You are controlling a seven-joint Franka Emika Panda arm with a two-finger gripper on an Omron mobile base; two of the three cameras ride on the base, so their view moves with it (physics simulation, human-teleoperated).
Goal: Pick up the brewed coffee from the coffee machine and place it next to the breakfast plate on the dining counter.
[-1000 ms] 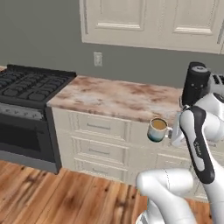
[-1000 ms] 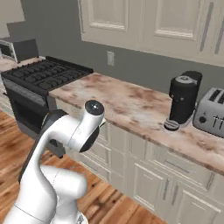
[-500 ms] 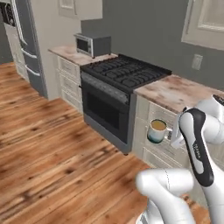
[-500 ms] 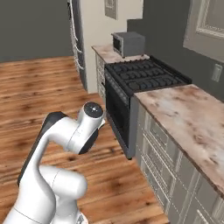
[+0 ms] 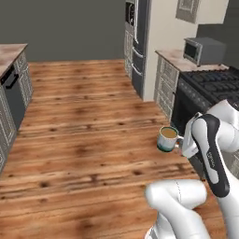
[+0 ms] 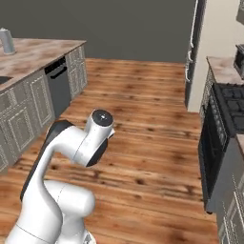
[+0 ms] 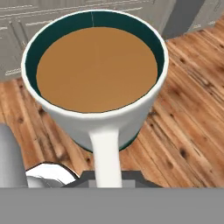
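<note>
Gripping by the handle, the robot's two-finger gripper (image 5: 183, 144) carries the small white mug of light brown coffee with a teal band at its base (image 5: 167, 138). Its fingertips are hidden behind the mug in the hand view, so the exact gap between them cannot be read, but the white handle runs straight down the frame to where the fingers sit, and the mug hangs in mid-air over the wooden plank floor (image 5: 84, 135), so the fingers are judged closed on that handle.

The mug sits right of centre in the left base view, just to the left of the white arm's wrist, upright, its rim level and the coffee near the brim. From above in the hand view, the mug (image 7: 94, 76) occupies the upper and middle part of the frame.

A marble-topped run of grey cabinets (image 6: 33, 57) lies at the upper left of the right base view, well apart from the mug. No stools or plate are visible, so whether this is the dining counter cannot be told. The black stove (image 5: 212, 86) sits at the right edge of the left base view.

The coming move turns on keeping the mug's axis vertical while the base carries it leftward, away from the stove side.
</note>
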